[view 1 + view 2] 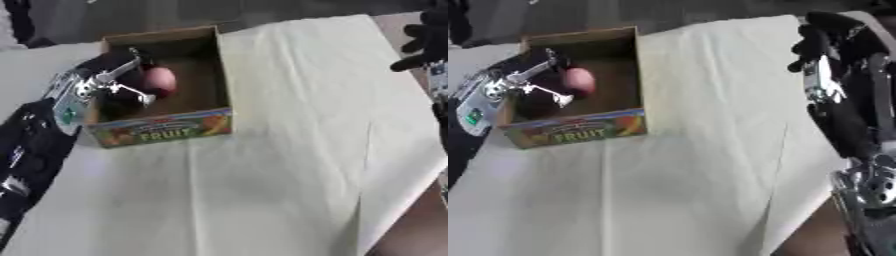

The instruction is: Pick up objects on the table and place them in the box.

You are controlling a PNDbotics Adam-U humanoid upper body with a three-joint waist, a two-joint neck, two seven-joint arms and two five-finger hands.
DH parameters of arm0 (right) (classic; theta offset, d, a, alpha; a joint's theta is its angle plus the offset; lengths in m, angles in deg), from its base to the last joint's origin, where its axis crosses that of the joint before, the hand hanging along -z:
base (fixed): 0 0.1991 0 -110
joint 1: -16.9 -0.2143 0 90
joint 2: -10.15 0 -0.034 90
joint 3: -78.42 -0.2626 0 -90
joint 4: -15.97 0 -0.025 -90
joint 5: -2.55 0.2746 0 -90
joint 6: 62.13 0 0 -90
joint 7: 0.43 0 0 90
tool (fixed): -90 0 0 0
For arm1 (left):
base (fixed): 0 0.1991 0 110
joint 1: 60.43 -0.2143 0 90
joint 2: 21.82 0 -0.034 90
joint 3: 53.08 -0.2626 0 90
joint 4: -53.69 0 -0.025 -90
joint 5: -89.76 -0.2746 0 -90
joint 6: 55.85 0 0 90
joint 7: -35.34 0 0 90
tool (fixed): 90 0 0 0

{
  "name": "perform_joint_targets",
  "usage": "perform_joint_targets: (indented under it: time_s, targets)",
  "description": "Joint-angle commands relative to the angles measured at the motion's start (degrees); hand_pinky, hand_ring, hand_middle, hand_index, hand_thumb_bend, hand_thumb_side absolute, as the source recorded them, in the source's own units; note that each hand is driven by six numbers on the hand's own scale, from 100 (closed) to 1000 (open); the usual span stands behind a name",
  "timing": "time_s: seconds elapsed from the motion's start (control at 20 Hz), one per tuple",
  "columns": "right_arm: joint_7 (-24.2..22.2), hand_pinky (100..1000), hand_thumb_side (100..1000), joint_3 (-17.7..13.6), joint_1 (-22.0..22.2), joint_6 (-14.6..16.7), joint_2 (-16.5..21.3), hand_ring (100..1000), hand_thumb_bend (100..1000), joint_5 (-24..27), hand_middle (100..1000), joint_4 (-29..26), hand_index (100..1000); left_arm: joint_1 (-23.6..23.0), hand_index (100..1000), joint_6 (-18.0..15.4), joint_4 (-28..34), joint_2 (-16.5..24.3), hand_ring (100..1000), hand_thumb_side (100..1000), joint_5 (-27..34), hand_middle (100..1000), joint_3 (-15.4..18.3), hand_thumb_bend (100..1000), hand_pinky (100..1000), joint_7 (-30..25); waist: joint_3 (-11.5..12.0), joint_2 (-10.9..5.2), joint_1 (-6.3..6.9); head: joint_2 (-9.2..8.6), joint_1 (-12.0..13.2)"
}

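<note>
**Pale cloth, dark surroundings**

You are looking down on a table [289, 150] draped in a pale cream cloth [710, 100], with faint fold creases running along it. Past its far edge you see a dim grey floor [131, 15]. At your lower right, the cloth ends and a brownish surface [411, 230] shows. The light is soft and even.

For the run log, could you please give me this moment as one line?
left hand: inside box, at pink object, grasp unclear | right hand: raised at right, idle | cloth: no loose objects visible
</note>
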Motion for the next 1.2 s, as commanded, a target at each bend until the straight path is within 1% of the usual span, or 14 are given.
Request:
perform_joint_targets:
  time_s: [0.05,0.1,0.15,0.25,0.3,0.4,0.6,0.85,0.9,0.95,1.2]
  targets:
    - [-0.2,542,631,-0.2,-0.4,0.1,1.1,796,157,0.3,516,-1.1,775,0.3,842,-0.6,0.5,-0.5,760,292,-1.5,704,-0.3,246,726,-0.1,-0.2,-1.29,-0.16,-0.29,-0.1]
    - [-0.2,542,631,-0.2,-0.3,0.1,1.1,796,156,0.3,516,-1.1,775,0.4,865,-0.5,0.8,-0.5,768,342,-1.9,718,-0.3,283,735,-0.2,-0.2,-1.35,-0.16,-0.23,-0.1]
    - [-0.2,542,631,-0.2,-0.3,0.1,1.1,796,156,0.3,516,-1.1,775,0.4,868,-0.3,1.1,-0.4,769,352,-2.4,719,-0.3,290,736,-0.3,-0.2,-1.41,-0.17,-0.16,-0.1]
    - [-0.2,542,630,-0.2,-0.2,0.2,1.0,796,154,0.3,516,-1.1,775,0.4,877,0.5,1.9,-0.1,779,429,-3.5,733,-0.4,348,746,-0.4,-0.1,-1.57,-0.19,0.02,-0.1]
    - [-0.2,542,629,-0.2,-0.1,0.1,1.0,796,150,0.4,516,-1.1,775,0.4,890,1.0,2.4,-0.1,790,484,-4.2,744,-0.5,382,757,-0.6,-0.1,-1.66,-0.21,0.11,-0.1]
    - [-0.1,542,629,-0.2,0.0,0.1,0.9,797,151,0.4,516,-1.1,775,0.3,879,1.9,3.5,-0.2,784,511,-4.7,737,-0.2,377,755,-1.5,0.0,-1.84,-0.26,0.36,-0.1]
    - [-0.2,543,630,-0.3,0.3,0.2,0.8,797,153,0.4,517,-1.1,775,0.3,891,3.3,5.8,0.0,774,547,-2.4,729,0.7,391,747,-1.8,0.2,-2.19,-0.34,0.55,-0.1]
    - [-0.2,543,629,-0.3,0.7,0.1,0.6,797,150,0.4,517,-1.1,776,0.3,888,5.5,9.6,0.9,757,552,4.4,709,1.5,367,735,-2.2,0.5,-2.6,-0.38,0.79,-0.3]
    - [-0.2,543,629,-0.3,0.7,0.1,0.6,797,150,0.4,517,-1.1,776,0.3,870,5.8,10.5,1.2,747,530,5.8,694,1.6,336,727,-2.3,0.6,-2.68,-0.41,0.82,-0.4]
    - [-0.2,543,629,-0.4,0.8,0.1,0.6,797,150,0.4,517,-1.1,776,0.2,866,6.0,11.5,1.4,747,526,7.5,693,1.7,330,727,-2.4,0.7,-2.76,-0.43,0.91,-0.5]
    - [-0.2,545,628,-0.4,0.7,0.2,0.4,797,149,0.3,518,-1.1,776,-0.2,853,7.3,15.1,2.5,734,548,14.6,679,1.7,327,717,-4.3,0.8,-3.09,-0.62,1.06,-0.6]
